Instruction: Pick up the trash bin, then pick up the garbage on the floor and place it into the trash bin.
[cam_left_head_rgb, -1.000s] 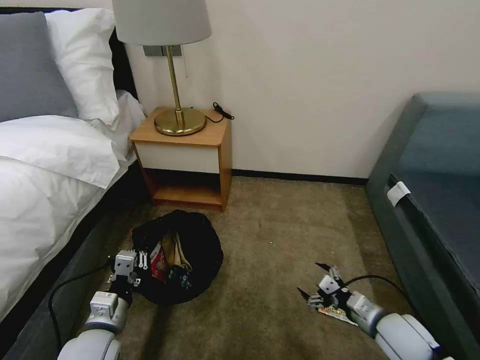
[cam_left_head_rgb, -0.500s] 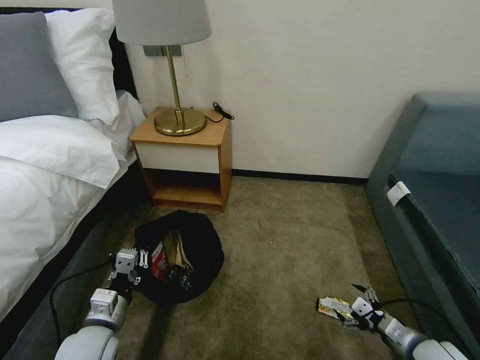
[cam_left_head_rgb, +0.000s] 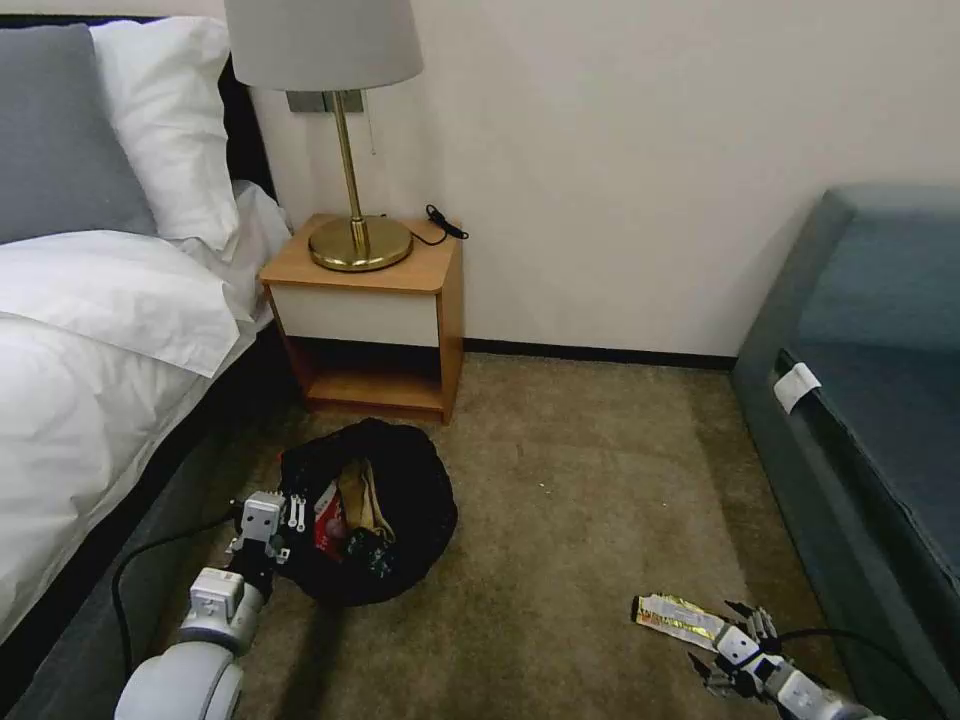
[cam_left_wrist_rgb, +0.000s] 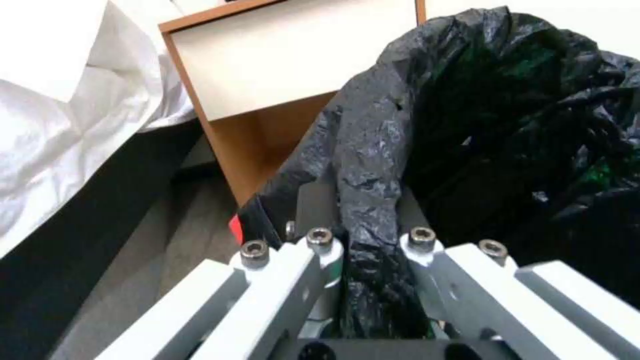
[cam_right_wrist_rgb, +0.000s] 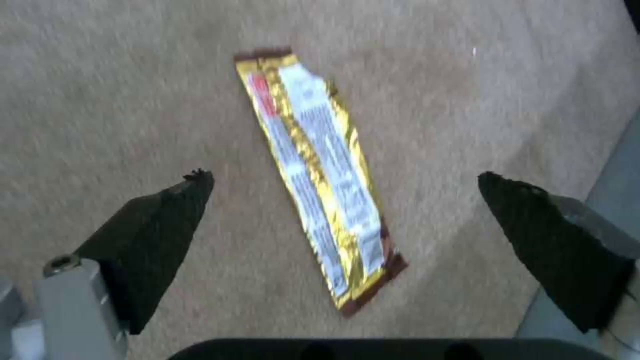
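Note:
The trash bin, lined with a glossy black bag, sits on the carpet in front of the nightstand. My left gripper is shut on the near-left rim, and in the left wrist view the fingers of that gripper pinch the bag-covered rim of the trash bin. Inside the bin lie a red packet and tan paper. A long yellow-white wrapper lies flat on the carpet at the right. My right gripper hovers open at its near right end, its fingers straddling the wrapper from above without touching.
A bed runs along the left. The wooden nightstand with a brass lamp stands at the back. A dark teal sofa borders the right, close to the right arm. Open carpet lies between bin and wrapper.
My right gripper has drawn back toward me, off the wrapper, which stays on the carpet and is now uncovered. The bin and left gripper have shifted slightly right.

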